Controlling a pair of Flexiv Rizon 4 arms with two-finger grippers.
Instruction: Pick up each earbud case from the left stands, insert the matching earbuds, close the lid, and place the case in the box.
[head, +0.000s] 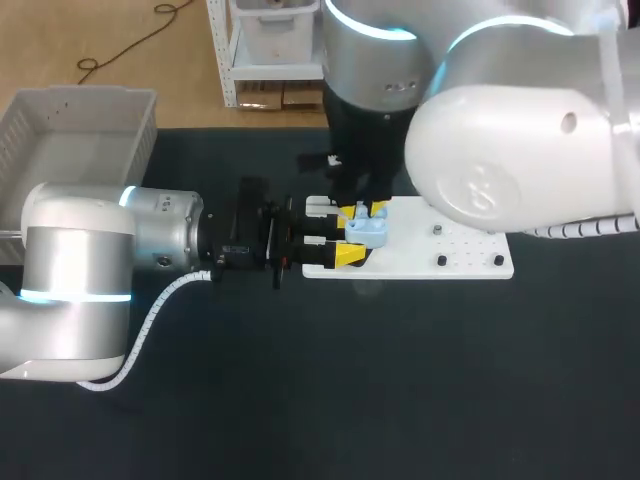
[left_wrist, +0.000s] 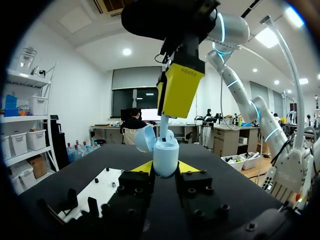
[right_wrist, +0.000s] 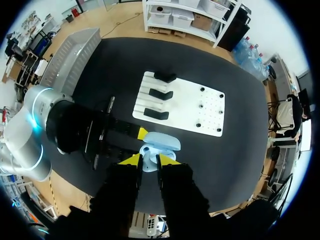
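Left gripper (left_wrist: 166, 169): clamped from both sides on the pale blue earbud case (left_wrist: 165, 156), holding it upright off the table, probably to keep the opening facing up.
Lid (left_wrist: 144, 138): swung open to one side, clear of the approach from above.
Right gripper (right_wrist: 149, 161): directly over the case, fingers pinched on a pale blue earbud (left_wrist: 164, 126), stem pointing into the opening.
Stands (right_wrist: 156, 93): on the white board (right_wrist: 200, 107) beyond.
Box (head: 85, 96): far left, well apart.

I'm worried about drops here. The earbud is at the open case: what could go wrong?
The left hand grips the blue earbud case only low on its body, so a downward push from the right hand may slip it. The earbud could jam if off its socket. The open lid sits close beside that hand and might get knocked.
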